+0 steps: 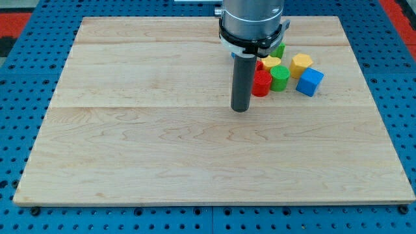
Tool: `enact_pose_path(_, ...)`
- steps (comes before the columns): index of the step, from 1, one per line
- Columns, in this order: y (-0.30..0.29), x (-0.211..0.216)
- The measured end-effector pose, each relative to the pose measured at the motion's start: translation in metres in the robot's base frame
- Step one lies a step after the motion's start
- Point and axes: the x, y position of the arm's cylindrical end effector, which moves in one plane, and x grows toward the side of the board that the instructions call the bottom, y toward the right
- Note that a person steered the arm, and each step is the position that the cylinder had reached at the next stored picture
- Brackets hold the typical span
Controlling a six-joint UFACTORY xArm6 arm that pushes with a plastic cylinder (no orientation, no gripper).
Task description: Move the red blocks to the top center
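My tip (pixel 241 109) rests on the board just left of and slightly below a cluster of blocks right of centre. A red block (pixel 261 83) sits right beside the rod, partly hidden by it. Another red block (pixel 259 66) peeks out above it, mostly hidden. Next to them stand a round green block (pixel 280 77), a yellow block (pixel 271 62), a yellow hexagonal block (pixel 301 65) and a blue cube (pixel 310 82). A green block (pixel 279 49) and a bit of blue (pixel 233 55) show under the arm's body.
The wooden board (pixel 162 130) lies on a blue pegboard table (pixel 19 97). The arm's grey body (pixel 252 23) hangs over the board's top centre and hides what is under it.
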Motion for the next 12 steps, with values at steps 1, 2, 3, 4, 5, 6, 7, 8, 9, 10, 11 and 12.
enact_pose_path(1, 0.000, -0.002)
enact_pose_path(2, 0.000, -0.002)
enact_pose_path(3, 0.000, -0.003)
enact_pose_path(4, 0.001, -0.003)
enact_pose_path(5, 0.088, -0.021)
enact_pose_path(6, 0.131, -0.012)
enact_pose_path(7, 0.063, -0.059)
enact_pose_path(8, -0.012, -0.081)
enact_pose_path(9, -0.031, -0.083)
enact_pose_path(10, 0.025, -0.072)
enact_pose_path(11, 0.022, -0.110)
enact_pose_path(12, -0.040, -0.154)
